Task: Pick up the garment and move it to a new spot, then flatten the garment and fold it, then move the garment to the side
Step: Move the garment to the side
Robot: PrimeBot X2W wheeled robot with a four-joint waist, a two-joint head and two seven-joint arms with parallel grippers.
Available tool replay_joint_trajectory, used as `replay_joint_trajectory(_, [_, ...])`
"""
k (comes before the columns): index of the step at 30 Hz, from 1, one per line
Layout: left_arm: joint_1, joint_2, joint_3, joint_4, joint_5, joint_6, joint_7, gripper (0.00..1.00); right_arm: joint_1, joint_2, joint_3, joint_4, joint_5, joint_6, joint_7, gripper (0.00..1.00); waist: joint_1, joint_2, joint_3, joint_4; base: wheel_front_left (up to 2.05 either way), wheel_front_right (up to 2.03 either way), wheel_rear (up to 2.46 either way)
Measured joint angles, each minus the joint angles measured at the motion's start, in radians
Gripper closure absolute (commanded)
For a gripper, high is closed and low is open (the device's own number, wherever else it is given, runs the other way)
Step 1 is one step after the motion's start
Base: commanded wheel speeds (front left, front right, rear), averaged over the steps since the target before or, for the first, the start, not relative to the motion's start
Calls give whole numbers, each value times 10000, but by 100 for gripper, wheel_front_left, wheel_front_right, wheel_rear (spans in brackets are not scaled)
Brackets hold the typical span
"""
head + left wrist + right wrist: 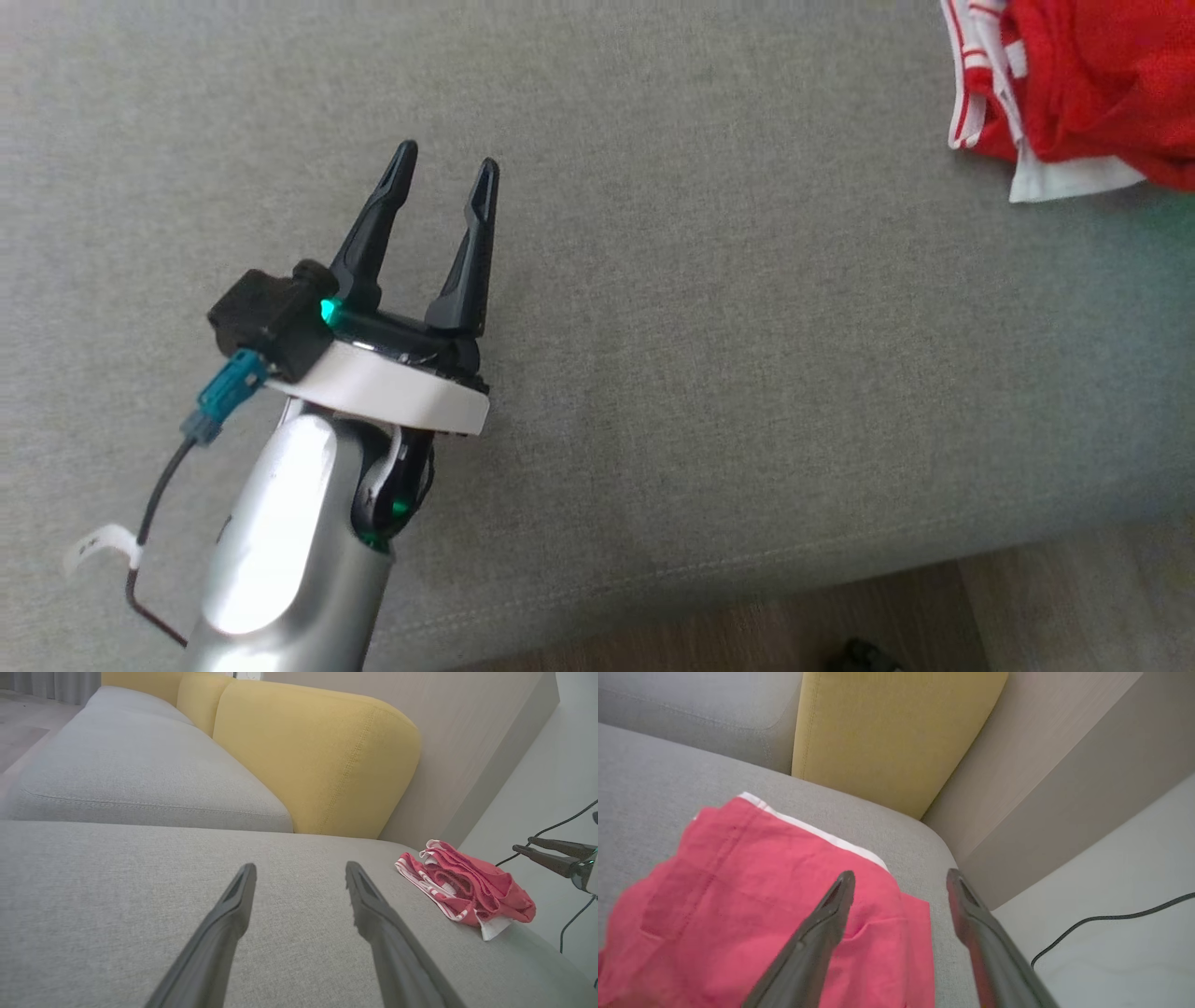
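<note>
- Left gripper: lower left of head view, on a silver forearm, over bare grey seat cushion. Dark fingers spread wide, pointing up and slightly right; nothing between them, nothing held. Green light at the base, teal connector at the wrist.
- Seat cushion: grey woven fabric, bare across the middle, stitched seam along the front edge. Strip of wood floor below it at lower right.
- Yellow back cushion: upright behind the seat in left wrist view.
- Garment: red with white trim and stripes, bunched in loose folds. Lying at the far right end of the seat cushion, upper right corner of head view, well apart from the left gripper.
- Right gripper: over the garment's edge in right wrist view. Fingers wide apart, no cloth pinched; one finger over red cloth, the other past the cloth's edge. Contact with the cloth: cannot tell.
- Black cable: in front of pale wall, right of the sofa.
</note>
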Motion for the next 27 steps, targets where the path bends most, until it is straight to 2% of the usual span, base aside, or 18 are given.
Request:
replay_joint_trajectory(8, [467,-2,259,-59,-339,13,0,0,-199,711,-464,-706,-307,0,280,0,0,0,-805,181,0,0,0])
replay_joint_trajectory(15, [621,-8,430,-105,-435,79,0,0,-40,1887,-734,-2192,-357,0,52,0,0,0,-1282,401,0,0,0])
replay_joint_trajectory(19, [929,-4,633,-180,-506,192,0,0,897,2654,-1095,-3212,-226,0,-416,0,0,0,-1625,561,0,0,0])
replay_joint_trajectory(26, [1529,-6,719,-222,-506,470,0,0,3419,3923,-1896,-4474,-368,0,-1145,0,0,0,-2280,949,0,0,0])
replay_joint_trajectory(27, [1529,-6,719,-222,-506,470,0,0,3419,3923,-1896,-4474,-368,0,-1145,0,0,0,-2280,949,0,0,0])
